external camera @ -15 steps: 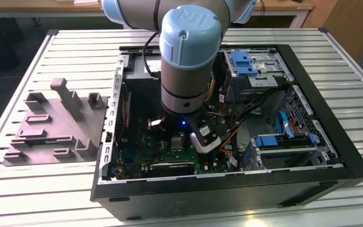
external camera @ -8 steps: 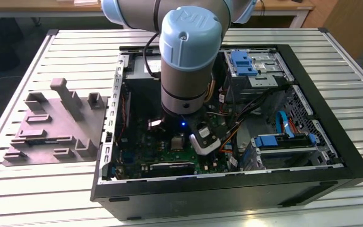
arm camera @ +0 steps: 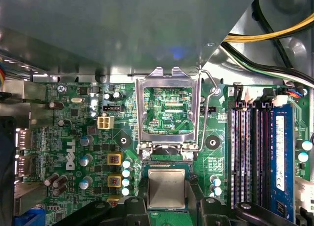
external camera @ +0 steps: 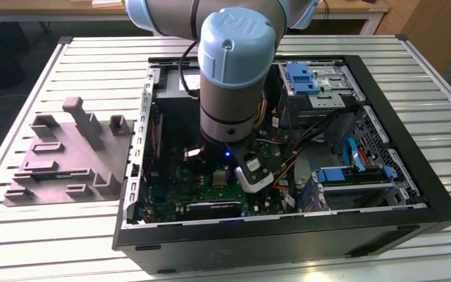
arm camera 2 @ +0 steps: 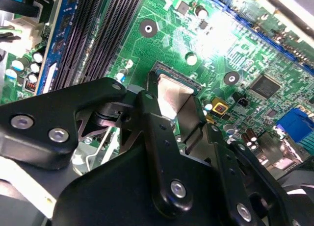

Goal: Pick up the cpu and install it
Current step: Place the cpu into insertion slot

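The cpu [arm camera: 167, 188] is a small silver square lying flat at the socket of the green motherboard [arm camera: 88, 138], just in front of the raised metal socket frame [arm camera: 169, 113]. In both wrist views my gripper [arm camera: 168, 202] straddles the chip, with one black finger [arm camera: 133, 206] against each of two opposite edges. The second wrist view shows the cpu [arm camera 2: 171, 93] between the fingers [arm camera 2: 149, 118] of the gripper [arm camera 2: 172, 113], low over the board. In the exterior view the arm [external camera: 227, 88] reaches down into the open computer case [external camera: 288, 235].
Black memory slots [arm camera: 250, 152] with a blue module run beside the socket. Yellow and black cables [arm camera: 274, 37] and a metal bracket [arm camera: 122, 35] hang over the far side. The grey moulded fixture [external camera: 69, 158] with upright posts stands on the slatted table [external camera: 53, 235] at the exterior view's left.
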You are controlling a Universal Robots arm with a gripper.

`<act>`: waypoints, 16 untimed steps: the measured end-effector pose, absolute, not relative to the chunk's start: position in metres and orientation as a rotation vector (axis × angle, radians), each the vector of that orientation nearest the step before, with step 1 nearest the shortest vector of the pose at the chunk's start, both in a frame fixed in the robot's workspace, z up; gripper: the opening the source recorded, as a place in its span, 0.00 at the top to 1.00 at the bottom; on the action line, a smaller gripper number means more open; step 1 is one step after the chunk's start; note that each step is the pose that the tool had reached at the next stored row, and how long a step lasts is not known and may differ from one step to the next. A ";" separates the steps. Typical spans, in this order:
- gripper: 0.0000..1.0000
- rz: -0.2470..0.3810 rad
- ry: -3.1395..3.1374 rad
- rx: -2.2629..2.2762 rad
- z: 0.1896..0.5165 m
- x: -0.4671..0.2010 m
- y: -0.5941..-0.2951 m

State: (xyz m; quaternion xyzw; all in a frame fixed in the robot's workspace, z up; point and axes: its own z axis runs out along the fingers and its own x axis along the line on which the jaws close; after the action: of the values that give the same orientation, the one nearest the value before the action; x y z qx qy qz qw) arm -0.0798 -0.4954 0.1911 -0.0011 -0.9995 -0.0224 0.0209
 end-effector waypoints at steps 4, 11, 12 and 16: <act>0.52 -0.070 -3.099 -0.003 0.191 -0.080 -0.495; 0.52 -0.070 -3.098 -0.004 0.197 -0.080 -0.495; 0.52 -0.071 -3.098 -0.004 0.197 -0.080 -0.495; 0.52 -0.078 -3.098 -0.003 0.195 -0.080 -0.495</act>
State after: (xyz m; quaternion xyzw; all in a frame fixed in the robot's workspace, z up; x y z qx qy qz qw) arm -0.0798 -0.4954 0.1949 -0.0010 -0.9995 -0.0250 0.0213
